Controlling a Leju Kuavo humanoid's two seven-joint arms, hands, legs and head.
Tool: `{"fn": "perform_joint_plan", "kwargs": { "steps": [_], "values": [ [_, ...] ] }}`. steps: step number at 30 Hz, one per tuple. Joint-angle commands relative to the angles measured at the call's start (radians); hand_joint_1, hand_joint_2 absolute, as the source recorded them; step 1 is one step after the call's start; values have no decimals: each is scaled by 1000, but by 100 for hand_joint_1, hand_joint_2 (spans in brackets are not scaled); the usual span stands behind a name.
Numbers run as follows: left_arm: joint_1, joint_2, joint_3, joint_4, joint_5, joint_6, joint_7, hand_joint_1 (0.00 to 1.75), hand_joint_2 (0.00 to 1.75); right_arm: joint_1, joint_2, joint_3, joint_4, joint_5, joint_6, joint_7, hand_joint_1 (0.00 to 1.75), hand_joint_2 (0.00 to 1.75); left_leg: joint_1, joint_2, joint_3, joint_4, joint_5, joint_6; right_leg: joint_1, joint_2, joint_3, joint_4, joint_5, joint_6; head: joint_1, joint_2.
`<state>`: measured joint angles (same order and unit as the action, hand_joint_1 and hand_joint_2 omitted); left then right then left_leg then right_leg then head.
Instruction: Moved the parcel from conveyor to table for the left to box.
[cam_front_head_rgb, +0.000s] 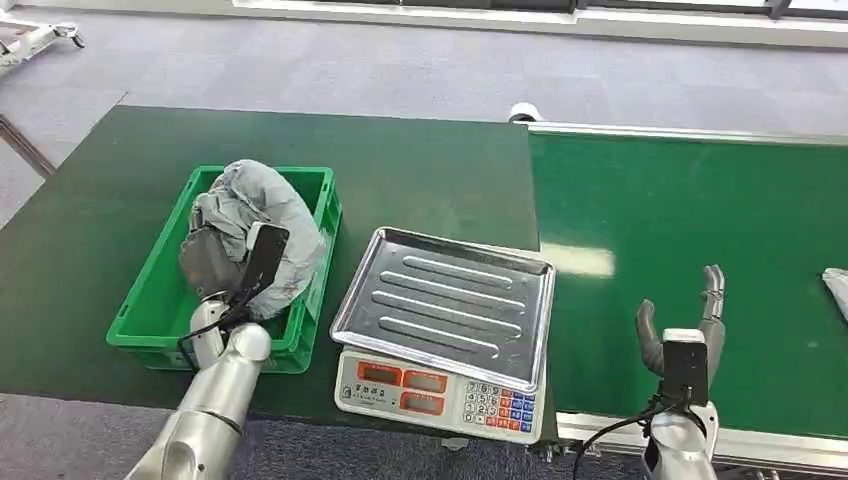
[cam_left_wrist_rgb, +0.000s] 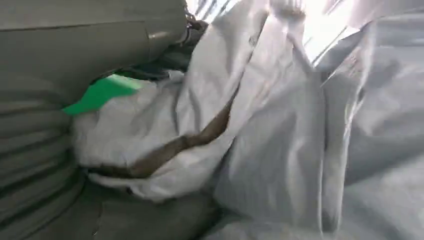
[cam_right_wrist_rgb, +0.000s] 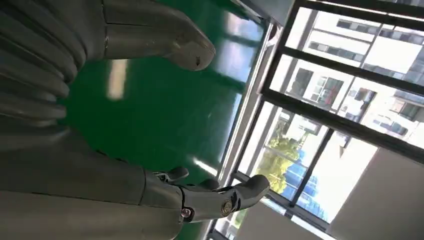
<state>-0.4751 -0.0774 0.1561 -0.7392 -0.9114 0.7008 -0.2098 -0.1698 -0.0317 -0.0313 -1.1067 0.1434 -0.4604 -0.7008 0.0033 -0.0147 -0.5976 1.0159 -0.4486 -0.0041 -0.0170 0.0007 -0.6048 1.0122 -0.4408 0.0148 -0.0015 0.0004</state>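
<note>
A crumpled grey plastic parcel (cam_front_head_rgb: 255, 200) sits in the green crate (cam_front_head_rgb: 150, 345) on the dark green table, bulging above the rim. My left hand (cam_front_head_rgb: 212, 262) reaches into the crate and opens to release the parcel. In the left wrist view the grey wrapping (cam_left_wrist_rgb: 280, 140) is pressed against my left hand (cam_left_wrist_rgb: 75, 50), with a sliver of the crate (cam_left_wrist_rgb: 102, 92) behind it. My right hand (cam_front_head_rgb: 690, 320) hovers open over the conveyor belt (cam_front_head_rgb: 650, 200), fingers spread and holding nothing. The right wrist view shows my right hand (cam_right_wrist_rgb: 75, 125) above the belt (cam_right_wrist_rgb: 150, 115).
An electronic scale (cam_front_head_rgb: 440, 385) with a ribbed metal tray (cam_front_head_rgb: 450, 295) stands between the crate and the conveyor. Another pale parcel (cam_front_head_rgb: 838, 290) lies at the belt's far right edge. Grey floor lies beyond the table.
</note>
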Motion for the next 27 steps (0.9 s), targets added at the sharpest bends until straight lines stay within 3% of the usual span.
{"fn": "perform_joint_plan", "kwargs": {
  "steps": [1, 5, 12, 14, 17, 18, 20, 21, 27],
  "values": [
    [-65, -1, 407, -38, -423, -3, 43, 0, 175, -61, 13, -18, 90, -11, 3, 3, 0, 175, 2, 7, -2, -1, 1, -1, 2, 5, -3, -2, 3, -2, 0, 0],
    [-46, -43, 562, -200, -481, -3, -45, 0, 175, -54, 11, -22, 83, -11, 3, 3, 0, 175, 2, 4, -2, 0, 1, -2, 2, 3, -3, -1, 2, -2, 0, 0],
    [-46, -43, 562, -200, -481, -3, -45, 0, 175, -54, 11, -22, 83, -11, 3, 3, 0, 175, 1, 6, -2, -1, 0, -2, 2, 6, -5, -2, 2, -3, 0, 0],
    [-40, -84, 653, -316, -504, -3, -130, 0, 175, -48, 8, -23, 79, -10, 1, 3, 0, 175, 1, 4, -4, 0, 0, -2, 1, 5, -6, -1, 1, -2, 0, 0],
    [-98, -156, 882, -437, -424, -3, -421, 0, 175, -46, 4, -21, 79, -14, -4, 3, 0, 175, 2, 6, -5, 0, -1, -2, 2, 7, -7, -2, 2, -3, 0, 0],
    [-117, -171, 912, -465, -376, -3, -488, 0, 175, -44, 3, -20, 77, -15, -7, 3, 0, 175, 2, 7, -4, -1, -2, -2, 3, 7, -6, -3, 2, -3, 0, 0],
    [-83, -182, 831, -573, -273, -3, -488, 0, 175, -42, 4, -19, 75, -19, -13, 3, 0, 175, 2, 6, -6, 0, -1, -2, 2, 6, -8, -2, 2, -2, 0, 0],
    [-72, -186, 807, -611, -248, -3, -488, 0, 0, -42, 4, -18, 74, -20, -14, 3, 0, 175, 2, 6, -6, 1, -2, -2, 2, 6, -9, -1, 1, -3, 0, 0],
    [-5, -246, 604, -805, 15, -3, -488, 0, 0, -53, -1, -14, 83, -27, -25, 3, 0, 175, 1, 4, -8, 1, -1, -2, 1, 4, -10, 0, 1, -2, 0, 0]
  ]
}}
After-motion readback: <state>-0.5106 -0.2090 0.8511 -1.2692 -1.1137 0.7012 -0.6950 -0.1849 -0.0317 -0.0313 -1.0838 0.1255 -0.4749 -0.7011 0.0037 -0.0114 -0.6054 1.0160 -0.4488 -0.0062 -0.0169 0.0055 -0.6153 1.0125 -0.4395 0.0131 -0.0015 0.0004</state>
